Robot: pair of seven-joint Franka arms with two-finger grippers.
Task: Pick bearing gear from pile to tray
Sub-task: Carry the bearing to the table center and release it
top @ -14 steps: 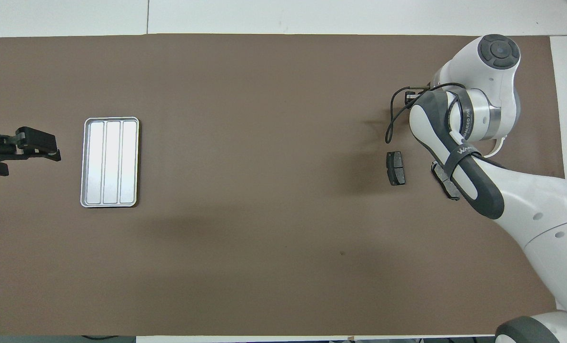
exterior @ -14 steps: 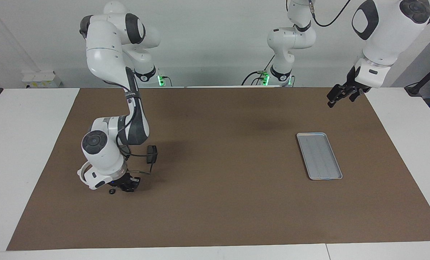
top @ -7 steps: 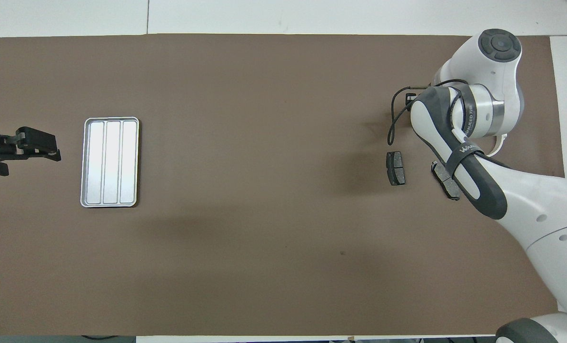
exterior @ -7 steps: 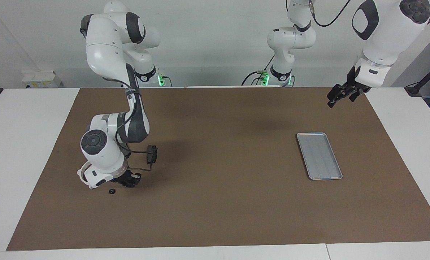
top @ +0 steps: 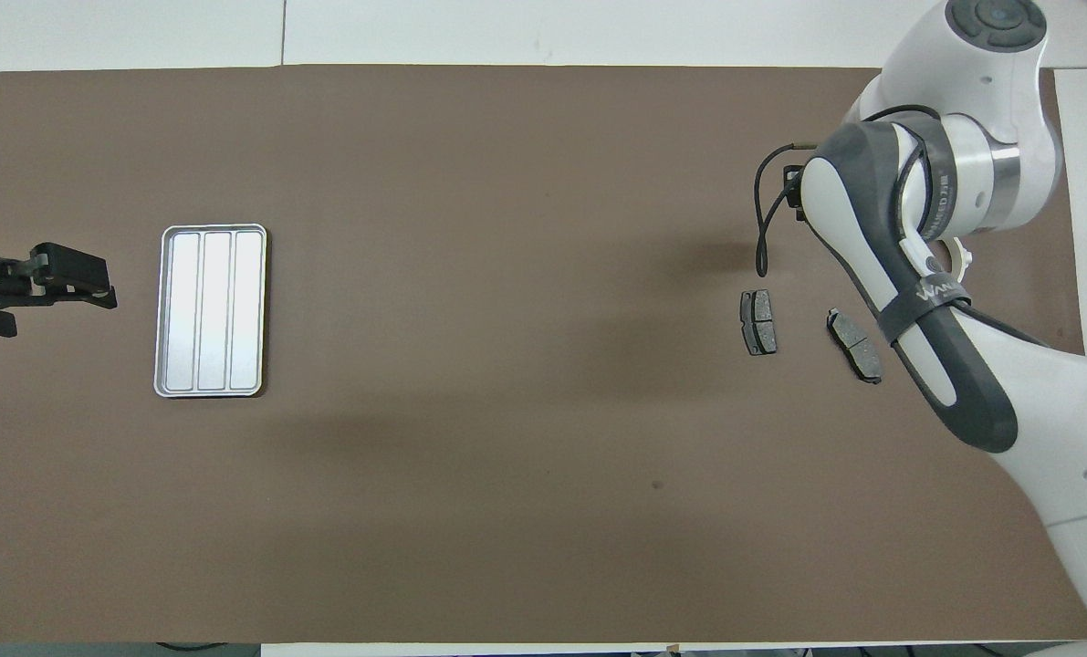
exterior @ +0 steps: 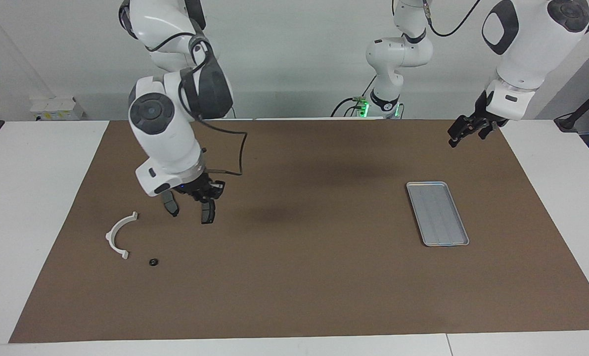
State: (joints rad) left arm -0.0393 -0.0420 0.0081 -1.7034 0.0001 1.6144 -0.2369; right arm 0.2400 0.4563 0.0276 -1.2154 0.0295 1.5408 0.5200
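Black against black, my right gripper point(exterior: 203, 192) hides its fingertips from me. I cannot tell whether they are closed or whether they pinch anything. From overhead my own white arm covers the gripper and most of the white semicircular bracket point(exterior: 117, 235). A second ago this gripper sat low on the brown mat point(exterior: 324, 277) beside the bracket. Now it has risen and hangs over the two dark grey brake pads point(exterior: 207, 212). One tiny black round piece point(exterior: 152, 262) lies where it lay, near the bracket. The flat silver-grey metal tray point(exterior: 437, 212) sits bare toward the left arm's end. My left gripper point(exterior: 453, 138) waits over the mat's edge there, spread wide and holding nothing.
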